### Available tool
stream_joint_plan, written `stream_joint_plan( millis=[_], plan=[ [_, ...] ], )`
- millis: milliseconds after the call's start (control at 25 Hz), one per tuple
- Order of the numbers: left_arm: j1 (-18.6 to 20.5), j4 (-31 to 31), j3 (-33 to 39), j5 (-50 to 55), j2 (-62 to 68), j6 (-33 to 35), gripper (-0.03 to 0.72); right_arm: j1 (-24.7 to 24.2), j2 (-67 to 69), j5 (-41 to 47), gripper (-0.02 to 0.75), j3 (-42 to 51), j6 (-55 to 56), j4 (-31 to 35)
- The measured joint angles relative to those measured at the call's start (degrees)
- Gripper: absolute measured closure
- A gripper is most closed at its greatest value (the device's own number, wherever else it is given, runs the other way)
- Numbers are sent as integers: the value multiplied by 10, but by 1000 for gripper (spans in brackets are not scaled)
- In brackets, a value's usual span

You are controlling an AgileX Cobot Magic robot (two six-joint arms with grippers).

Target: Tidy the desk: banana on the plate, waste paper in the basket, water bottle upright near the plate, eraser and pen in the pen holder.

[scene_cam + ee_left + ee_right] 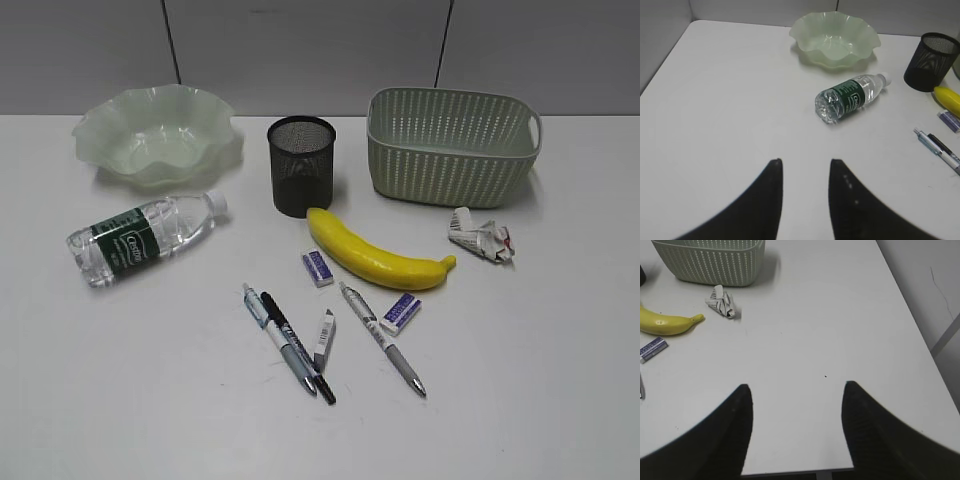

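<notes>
White desk [120,400] w/ nothing tidied yet; both arms hang back at the near edge, out of the exterior view.

Left gripper [805,200]: jaws partly apart, empty, nothing between them. Ahead of it and a bit to the right lies the water bottle [852,96] on its side, cap pointing right and somewhat away toward the pen holder; the plate [835,37] sits further ahead, empty. Pen holder [931,61] is far off to its right, w/ pens [940,148] nearer on that side.

Right gripper [795,435]: jaws wide apart, empty. Waste paper [721,302] is ahead and to its left, just short of the basket [710,262]. Banana [665,322] lies further left, an eraser [652,349] just on the near side of it.

In the exterior view three pens and three erasers [318,267] lie loose in front of the pen holder, all outside it.

Judgement: this looks like the very start, no step begun. Likely first moves: left arm reaches fwd, closes round the bottle's body and stands it up by the plate; right arm reaches fwd-left to the paper ball, then drops it in the basket just beyond. Bottle is round, so may roll if nudged.
</notes>
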Motion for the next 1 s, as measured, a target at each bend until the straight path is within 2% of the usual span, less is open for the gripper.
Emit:
stream_joint_plan(
  millis=[1000],
  plan=[
    [0,0,0,0,0,0,451,0,0,0,283,0,0,0]
  ],
)
